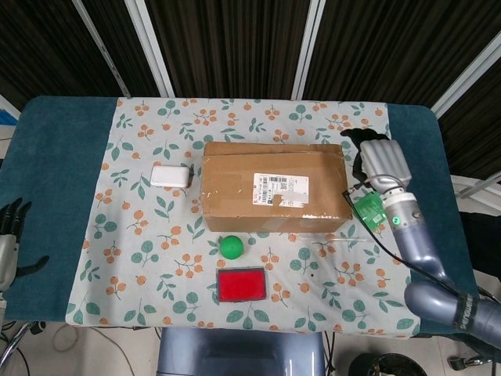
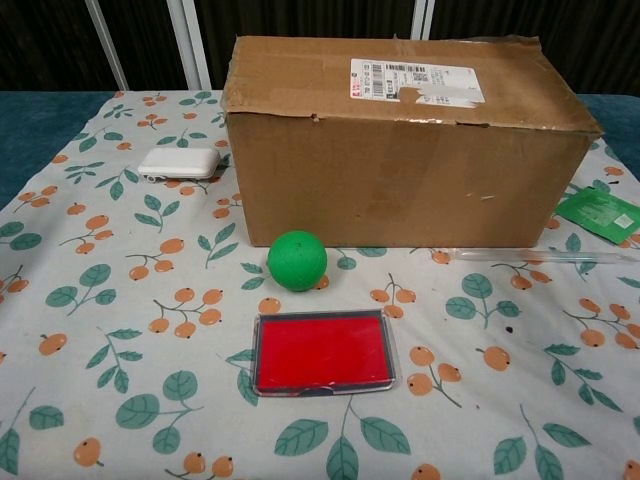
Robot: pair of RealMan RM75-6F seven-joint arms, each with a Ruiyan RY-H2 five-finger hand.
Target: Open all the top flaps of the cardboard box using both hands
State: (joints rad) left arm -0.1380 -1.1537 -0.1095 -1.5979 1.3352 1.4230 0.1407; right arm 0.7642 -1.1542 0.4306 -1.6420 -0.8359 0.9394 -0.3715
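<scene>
A brown cardboard box stands in the middle of the flowered cloth, its top flaps lying flat and closed, a white shipping label on top. My right hand hovers just off the box's right end, near the top right corner, fingers partly curled, holding nothing; the chest view does not show it. My left hand stays low at the far left edge of the head view, fingers apart, far from the box.
A white case lies left of the box. A green ball and a red flat case sit in front of it. A green packet lies under my right forearm, and a clear tube lies by the box's front right.
</scene>
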